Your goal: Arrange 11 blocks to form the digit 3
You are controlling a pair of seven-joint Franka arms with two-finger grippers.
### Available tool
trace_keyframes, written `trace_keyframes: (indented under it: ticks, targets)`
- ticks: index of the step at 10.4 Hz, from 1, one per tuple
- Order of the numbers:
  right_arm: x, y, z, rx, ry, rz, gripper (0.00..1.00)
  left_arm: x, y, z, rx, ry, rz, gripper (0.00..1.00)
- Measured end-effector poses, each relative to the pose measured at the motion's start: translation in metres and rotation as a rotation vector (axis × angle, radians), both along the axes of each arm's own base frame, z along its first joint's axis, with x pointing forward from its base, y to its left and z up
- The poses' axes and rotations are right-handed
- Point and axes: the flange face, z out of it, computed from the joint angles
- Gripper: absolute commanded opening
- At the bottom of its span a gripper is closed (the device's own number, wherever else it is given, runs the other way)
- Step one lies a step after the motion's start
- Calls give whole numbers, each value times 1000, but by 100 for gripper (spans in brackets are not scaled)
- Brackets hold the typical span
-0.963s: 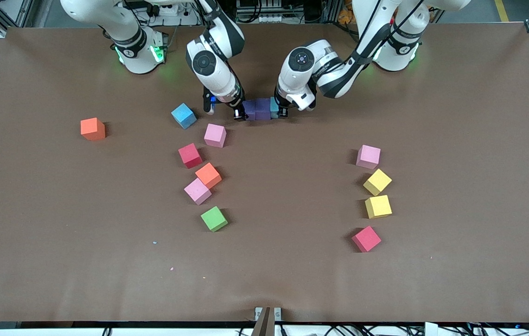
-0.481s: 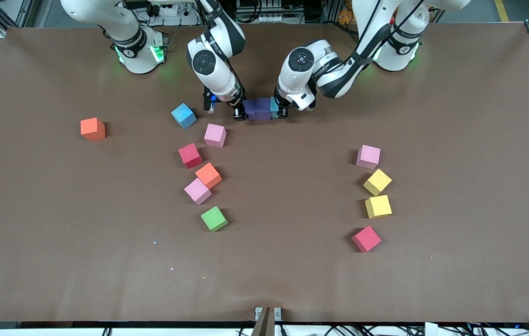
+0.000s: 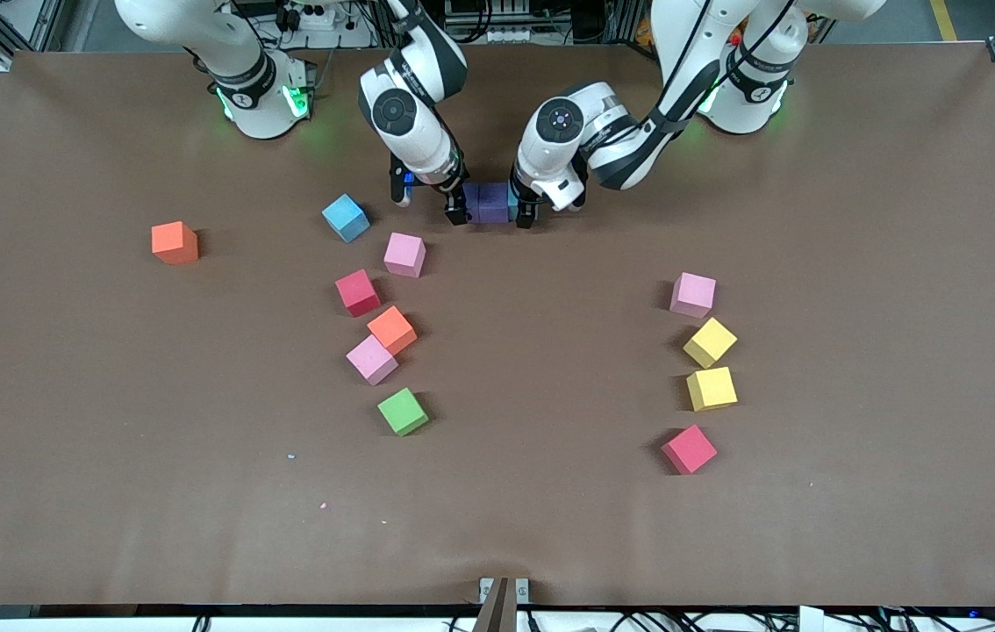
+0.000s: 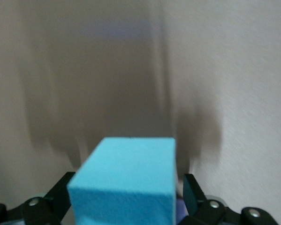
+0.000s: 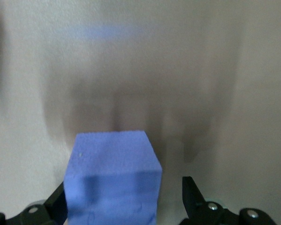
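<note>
Near the worktop's edge by the robot bases, mid-length, two purple cubes (image 3: 486,203) and a light blue cube (image 4: 125,183) sit touching in a short row, likely the first bar of the digit 3. Left gripper (image 3: 525,213) at the blue end, right gripper (image 3: 455,210) at the purple end (image 5: 113,180); both jaws spread, a gap showing beside each cube, so probably just released. Other blocks lie loose: pink (image 3: 404,254), red (image 3: 358,292), orange (image 3: 391,330) toward the right arm's end; yellow pair (image 3: 711,365) toward the left arm's end. Plain brown worktop (image 3: 550,527), cabling along its edges.
</note>
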Motion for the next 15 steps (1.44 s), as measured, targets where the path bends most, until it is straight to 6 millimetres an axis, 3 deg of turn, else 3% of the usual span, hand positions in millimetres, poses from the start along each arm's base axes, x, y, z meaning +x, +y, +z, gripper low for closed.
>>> trace_keyframes:
  ticks: [1, 3, 5, 7, 9, 10, 12, 14, 15]
  targets:
    - [1, 3, 15, 7, 32, 10, 100, 2, -3, 10, 1, -9, -6, 100]
    - [9, 1, 64, 39, 97, 27, 100, 2, -6, 34, 17, -29, -27, 100]
    - [22, -14, 112, 75, 125, 29, 100, 1, -5, 57, 38, -48, -57, 100]
    - [38, -29, 133, 61, 144, 45, 100, 13, 2, 78, 48, -76, -70, 100]
    - [66, -43, 148, 24, 115, 71, 100, 38, 15, 107, 54, -119, -120, 100]
    - [77, -51, 152, 2, 88, 92, 100, 59, 21, 131, 57, -140, -146, 100]
    - [87, -61, 145, -51, 50, 138, 100, 137, 48, 195, 57, -171, -204, 100]
    - [106, -76, 130, -66, 25, 110, 100, 218, 107, 246, 36, -220, -259, 100]
    - [120, -89, 121, -67, 14, 75, 100, 244, 136, 256, 37, -245, -288, 100]
